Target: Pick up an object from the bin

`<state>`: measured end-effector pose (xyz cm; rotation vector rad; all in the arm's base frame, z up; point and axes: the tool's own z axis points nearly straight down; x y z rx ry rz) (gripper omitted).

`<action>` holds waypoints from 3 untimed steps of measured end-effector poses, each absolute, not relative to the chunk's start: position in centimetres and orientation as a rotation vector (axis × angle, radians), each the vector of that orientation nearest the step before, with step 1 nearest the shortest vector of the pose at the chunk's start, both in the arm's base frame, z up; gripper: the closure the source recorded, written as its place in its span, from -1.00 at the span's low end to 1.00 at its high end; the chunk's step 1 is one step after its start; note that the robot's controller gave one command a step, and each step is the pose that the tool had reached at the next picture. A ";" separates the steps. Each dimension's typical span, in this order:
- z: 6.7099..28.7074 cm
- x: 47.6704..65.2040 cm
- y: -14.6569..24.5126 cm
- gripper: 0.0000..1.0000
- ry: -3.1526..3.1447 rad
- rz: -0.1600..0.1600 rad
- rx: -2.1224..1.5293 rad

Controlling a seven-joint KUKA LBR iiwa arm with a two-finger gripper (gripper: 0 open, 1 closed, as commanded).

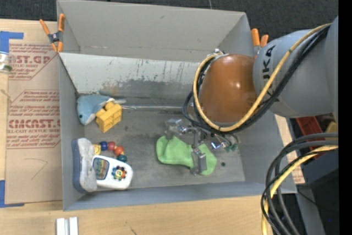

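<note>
Seemingly spread, the gripper's (190, 146) fingers (199, 161) straddle the green soft toy (173, 151) lying right of centre on the floor of the bin (154, 30), with one tip set on its right end. Nothing is pinched yet. A yellow block (109, 116), a blue plush (88, 107) and a white baby toy (104, 169) lie well apart to the left. I judge this the descent onto the toy; next comes closing on it and lifting clear.

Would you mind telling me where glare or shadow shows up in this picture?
Camera view: a bright glare spot on the glossy brown cover; the arm shades the bin floor around the gripper and the green soft thing; the white toy at left is evenly lit.
</note>
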<state>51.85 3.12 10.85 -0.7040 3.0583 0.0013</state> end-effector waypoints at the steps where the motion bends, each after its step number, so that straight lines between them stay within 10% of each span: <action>1: 8.6 51.4 2.4 1.00 2.978 0.004 -0.982; 3: 9.4 51.3 2.4 1.00 2.987 0.009 -0.983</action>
